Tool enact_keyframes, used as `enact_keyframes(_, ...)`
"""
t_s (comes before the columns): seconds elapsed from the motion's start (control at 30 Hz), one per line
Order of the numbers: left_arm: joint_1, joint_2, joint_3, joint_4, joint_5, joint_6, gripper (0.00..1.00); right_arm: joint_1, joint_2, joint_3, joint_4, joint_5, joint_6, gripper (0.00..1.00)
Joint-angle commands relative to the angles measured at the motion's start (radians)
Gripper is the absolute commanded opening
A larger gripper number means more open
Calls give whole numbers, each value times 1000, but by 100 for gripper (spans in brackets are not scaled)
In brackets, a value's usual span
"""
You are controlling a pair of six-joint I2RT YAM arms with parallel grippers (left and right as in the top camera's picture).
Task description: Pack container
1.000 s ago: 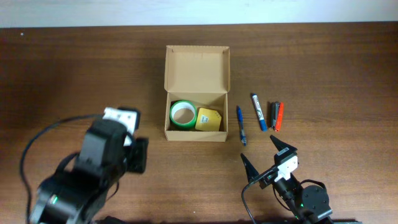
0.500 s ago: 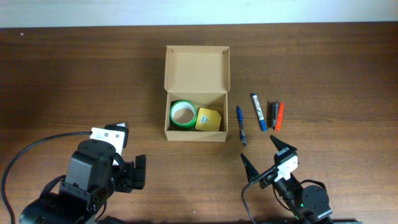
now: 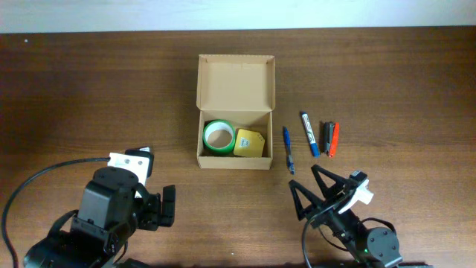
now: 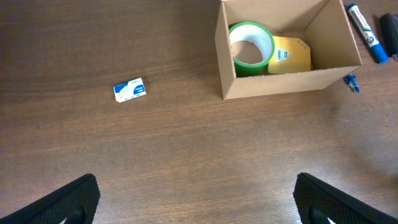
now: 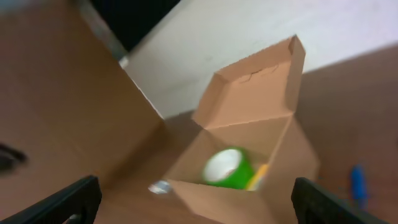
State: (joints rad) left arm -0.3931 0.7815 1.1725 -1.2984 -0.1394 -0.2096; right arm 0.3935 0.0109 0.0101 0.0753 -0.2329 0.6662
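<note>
A: Where does the packing stand?

B: Part-way, I'd judge; the left gripper (image 4: 196,200) hangs high over the front-left corner of the bench (image 3: 89,89), released, nothing between its dark fingers; a small white-and-blue card (image 4: 129,89) lies loose on the wood to the left of the container (image 3: 234,162).

A: And the container itself?

B: Mid-bench, a little toward the far edge; plain tan cardboard, matte, square-cornered, its flap lid (image 3: 235,82) standing open at the back; inside, a glossy green tape roll (image 3: 219,136) sits beside a yellow boxy packet (image 3: 250,143) with a label.

A: What is left outside?

B: Beyond the card, on the right side: a slim blue pen (image 3: 287,149) just beside the wall; then a blue marker and a red-and-black stapler lying on its side.

A: Next move?

B: Likely the right gripper (image 3: 303,177), spread wide and empty near the front edge, goes for the pen; round, smooth barrels may roll, so the fingers should close across the barrel; the flat card would be harder to lift off the grain.
</note>
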Motion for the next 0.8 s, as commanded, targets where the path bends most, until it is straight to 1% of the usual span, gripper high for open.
enact_keyframes(0.0, -1, -2, 14, -1, -14, -5, 100, 5, -8, -5, 65, 24, 259, 99)
enact_keyframes(0.1, -2, -2, 14, -1, -14, -5, 100, 5, -8, -5, 148, 62, 255, 99)
enact_keyframes(0.23, -2, -2, 14, -1, -14, -5, 100, 4, -5, -4, 152, 161, 250, 99)
enact_keyframes(0.37, -1, -2, 14, -1, -14, -5, 100, 3, 28, 45, 128, 165, 112, 99)
enact_keyframes(0.43, -1, -2, 14, -1, -14, -5, 100, 2, 69, 105, 76, 182, 43, 99)
enact_keyframes(0.6, -2, -2, 14, -1, -14, -5, 100, -60, 283, 340, -104, 189, -157, 99)
enact_keyframes(0.77, -2, -2, 14, -1, -14, -5, 100, -151, 566, 591, -241, 188, -293, 99)
